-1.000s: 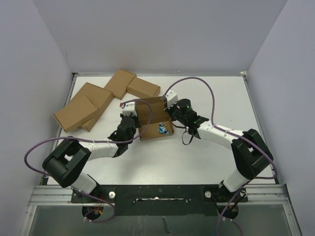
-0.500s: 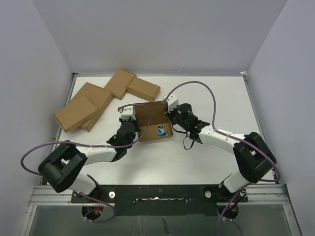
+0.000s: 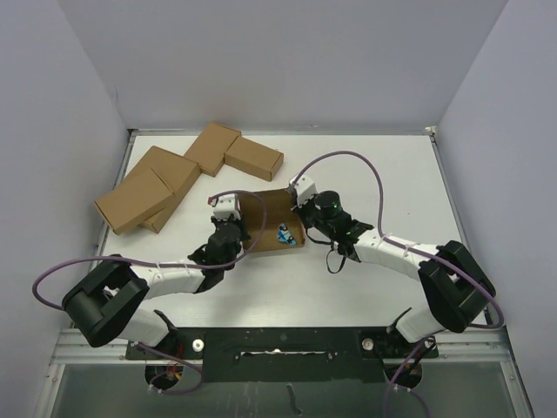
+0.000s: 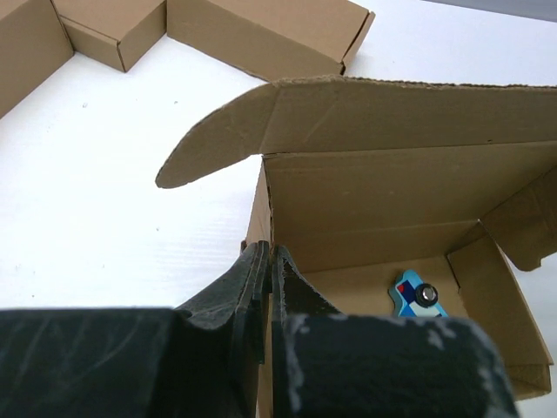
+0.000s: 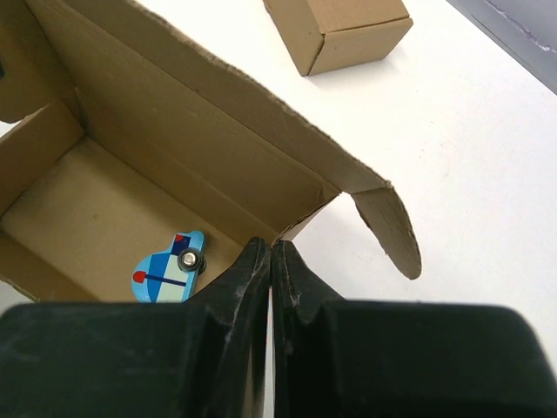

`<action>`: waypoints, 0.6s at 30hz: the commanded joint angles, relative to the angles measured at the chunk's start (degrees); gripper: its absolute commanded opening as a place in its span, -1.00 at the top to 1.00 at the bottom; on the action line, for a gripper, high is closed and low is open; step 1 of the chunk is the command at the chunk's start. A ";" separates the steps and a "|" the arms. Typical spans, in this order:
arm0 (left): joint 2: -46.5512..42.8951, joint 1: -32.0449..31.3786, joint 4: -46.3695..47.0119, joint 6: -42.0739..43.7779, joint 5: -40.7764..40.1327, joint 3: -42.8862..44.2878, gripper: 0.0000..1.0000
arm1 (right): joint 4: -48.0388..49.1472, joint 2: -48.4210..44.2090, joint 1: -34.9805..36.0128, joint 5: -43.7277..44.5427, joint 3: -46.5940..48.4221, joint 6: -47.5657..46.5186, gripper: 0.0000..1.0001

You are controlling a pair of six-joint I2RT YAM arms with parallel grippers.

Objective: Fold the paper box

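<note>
White desk (image 3: 383,174) boxed in by pale grey-lilac walls.

From the top camera, the paper box (image 3: 270,209) sits near the middle of the desk, open side up, between the two arms. A small blue toy (image 3: 285,232) lies on its floor by the near right corner. The left arm (image 3: 165,277) reaches in from the lower left, and the left jaws meet the box's left wall. The right arm (image 3: 392,248) comes from the lower right, and the right jaws are at the right wall. A cluster of closed brown cartons (image 3: 174,178) lies well apart, towards the far left corner.

In the left wrist view, the paper box (image 4: 374,200) fills the right half, its far flap (image 4: 226,139) raised and curving out to the left. The left jaws are clenched on the box's near wall, one of the black fingers (image 4: 248,287) outside it and the other inside. The toy (image 4: 416,294) rests on the box floor, and the cartons (image 4: 261,35) line the top edge.

In the right wrist view, the paper box (image 5: 96,209) lies to the left, with a small side flap (image 5: 392,226) hanging out over the desk (image 5: 470,174). The right jaws are pinched tight on the wall by the corner. The toy (image 5: 170,266) lies just inside, and one carton (image 5: 339,30) stands beyond.
</note>
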 commanded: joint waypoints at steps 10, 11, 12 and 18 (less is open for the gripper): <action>-2.06 -4.64 -1.17 -2.21 -2.17 -3.79 1.00 | 5.16 -3.28 3.64 4.10 -4.36 -0.44 0.95; -1.97 -4.83 -0.95 -2.07 -2.44 -3.99 1.00 | 5.05 -3.38 3.77 3.91 -4.70 -0.42 0.94; -1.86 -4.93 -0.76 -1.96 -2.65 -4.06 1.00 | 4.92 -3.42 3.92 3.74 -4.89 -0.48 0.94; -1.05 -5.80 0.24 -0.93 -3.52 -4.41 1.00 | 3.44 -4.70 4.68 3.57 -6.45 -1.58 0.91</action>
